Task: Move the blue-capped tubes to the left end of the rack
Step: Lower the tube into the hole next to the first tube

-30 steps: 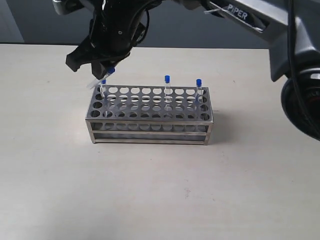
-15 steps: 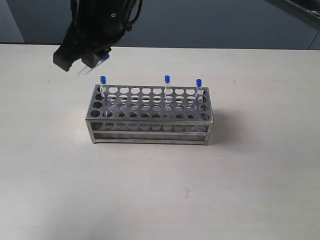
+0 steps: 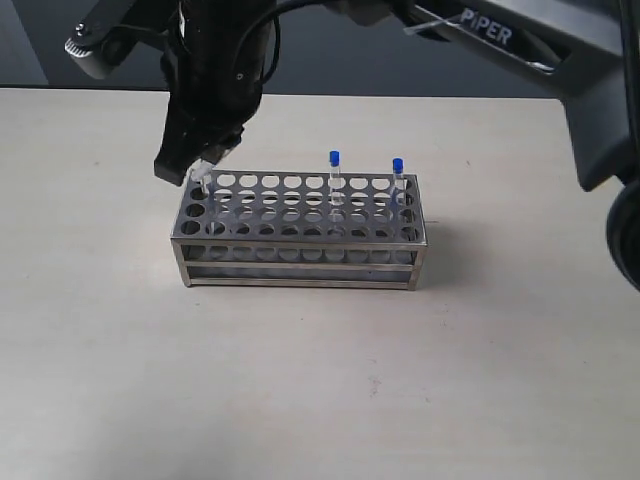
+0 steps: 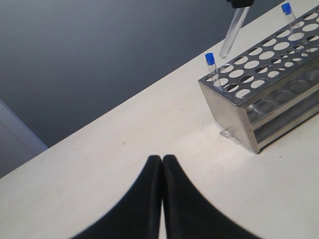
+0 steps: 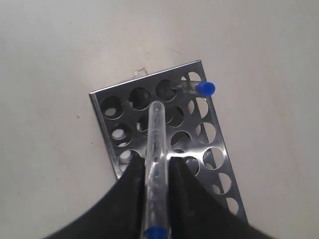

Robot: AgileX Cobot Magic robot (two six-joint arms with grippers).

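The steel rack (image 3: 300, 262) stands mid-table. My right gripper (image 3: 197, 165) has reached across to its left end and is shut on a blue-capped tube (image 5: 155, 144), cap (image 5: 155, 231) between the fingers. The tube's round tip hangs just above the holes beside the back corner. In that corner hole stands another blue-capped tube (image 5: 204, 88), hidden behind the gripper in the exterior view. Two more (image 3: 335, 160) (image 3: 397, 166) stand in the back row toward the right end. My left gripper (image 4: 162, 159) is shut and empty, well above the table off the rack's left end (image 4: 229, 112).
The black right arm (image 3: 500, 35) crosses above the back of the table. The beige tabletop (image 3: 320, 380) spreads around the rack, and its far edge (image 3: 80, 89) meets a dark wall. The left arm does not show in the exterior view.
Half a second ago the right gripper held the tube up and out past the rack's left end. It has since come back down, with the tube tip now over the left-end holes.
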